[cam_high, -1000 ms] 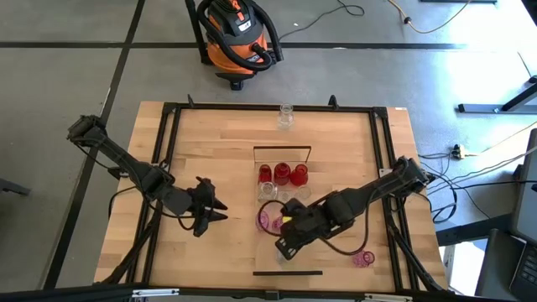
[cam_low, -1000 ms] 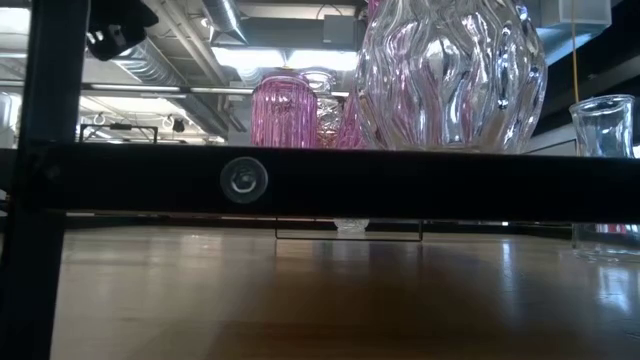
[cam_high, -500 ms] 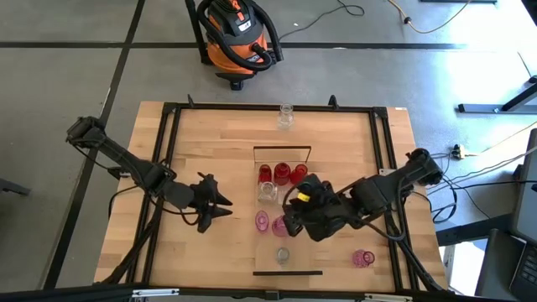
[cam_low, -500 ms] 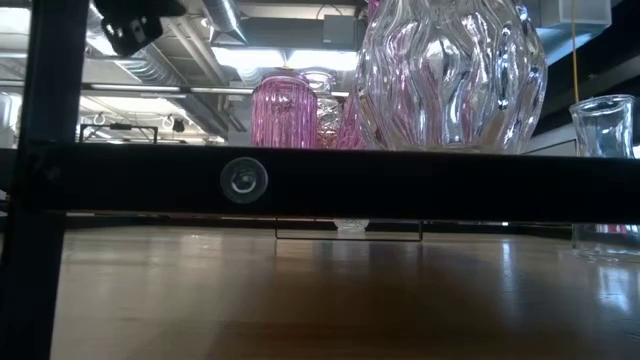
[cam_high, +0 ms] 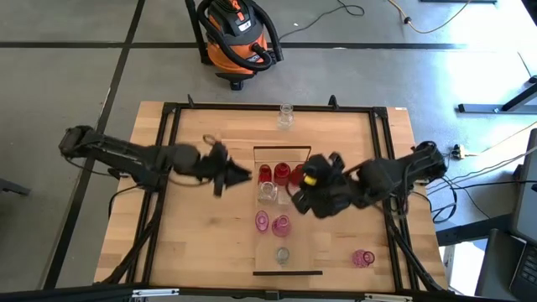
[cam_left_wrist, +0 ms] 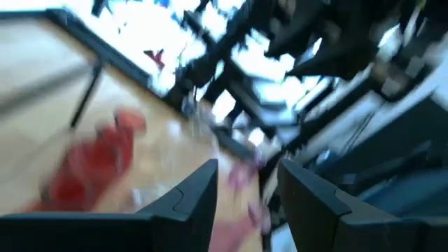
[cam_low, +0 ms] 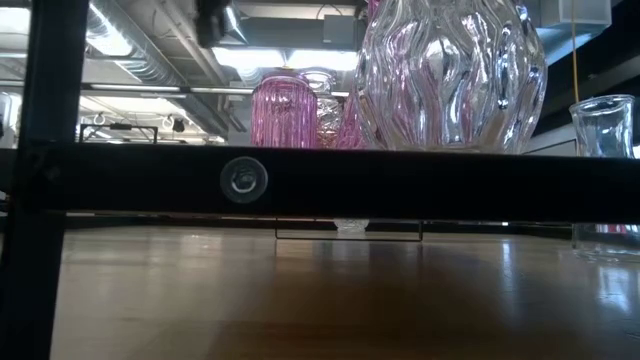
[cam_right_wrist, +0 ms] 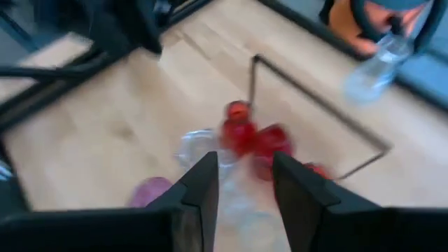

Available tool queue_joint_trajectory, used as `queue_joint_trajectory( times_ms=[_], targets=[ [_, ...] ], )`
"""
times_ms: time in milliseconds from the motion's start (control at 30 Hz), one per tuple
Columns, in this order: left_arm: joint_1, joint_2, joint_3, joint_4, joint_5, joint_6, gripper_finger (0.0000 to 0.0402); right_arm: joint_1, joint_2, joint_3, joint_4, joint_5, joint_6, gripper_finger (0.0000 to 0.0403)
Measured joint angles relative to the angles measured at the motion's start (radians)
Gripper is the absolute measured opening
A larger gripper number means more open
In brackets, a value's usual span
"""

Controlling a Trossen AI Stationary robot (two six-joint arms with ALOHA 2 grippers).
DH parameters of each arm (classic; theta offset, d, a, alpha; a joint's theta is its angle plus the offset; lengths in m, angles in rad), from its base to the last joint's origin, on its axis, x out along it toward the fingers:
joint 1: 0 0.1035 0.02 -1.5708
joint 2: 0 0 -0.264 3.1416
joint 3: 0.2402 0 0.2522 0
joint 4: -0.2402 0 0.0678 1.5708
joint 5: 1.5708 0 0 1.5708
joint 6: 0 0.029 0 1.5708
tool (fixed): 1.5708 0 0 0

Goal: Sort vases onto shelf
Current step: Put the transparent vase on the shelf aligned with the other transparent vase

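left claw [cam_high: 243,174]: fingers parted, empty, above the bench [cam_high: 210,243] just left of the shelf [cam_high: 285,214]
right claw [cam_high: 295,195]: fingers parted, nothing between them, over the shelf beside the red vases [cam_high: 281,173]
pink vases [cam_high: 271,223]: on the shelf
clear vase [cam_high: 286,117]: far bench edge

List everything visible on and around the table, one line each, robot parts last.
Red vases: three, opaque red, in a row at the shelf's far end.
Clear vases: some just nearer than the red row, one by the table's far edge, one near the shelf's near end.
Pink vases: two mid-shelf, one off the shelf near the table's right front.
Shelf: one, pale wood, black end frames, table centre.
Shop vacuum: one, orange and black, on the floor beyond the table.
Left gripper: open, left of the red vases.
Right gripper: open, right of the red vases.
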Motion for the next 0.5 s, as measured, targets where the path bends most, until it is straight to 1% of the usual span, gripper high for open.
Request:
queue_joint_trajectory(
  times_ms=[133, 233, 367, 500],
  targets=[
    [0.193, 0.0, 0.001, 0.085, 0.137, -0.026, 0.0143, -0.039, -0.052, 0.0, -0.084, 0.021, -0.124, 0.0115],
    [0.333, 0.003, 0.039, 0.033, 0.216, -0.048, 0.0143, -0.075, -0.101, -0.009, -0.133, 0.047, -0.169, 0.0115],
    [0.479, 0.062, 0.149, -0.063, 0.338, -0.033, 0.0143, -0.134, -0.197, -0.087, -0.137, 0.065, -0.251, 0.0115],
    [0.542, 0.181, 0.304, -0.145, 0.429, 0.024, 0.0143, -0.215, -0.32, -0.228, -0.079, 0.037, -0.306, 0.0115]
  ],
)
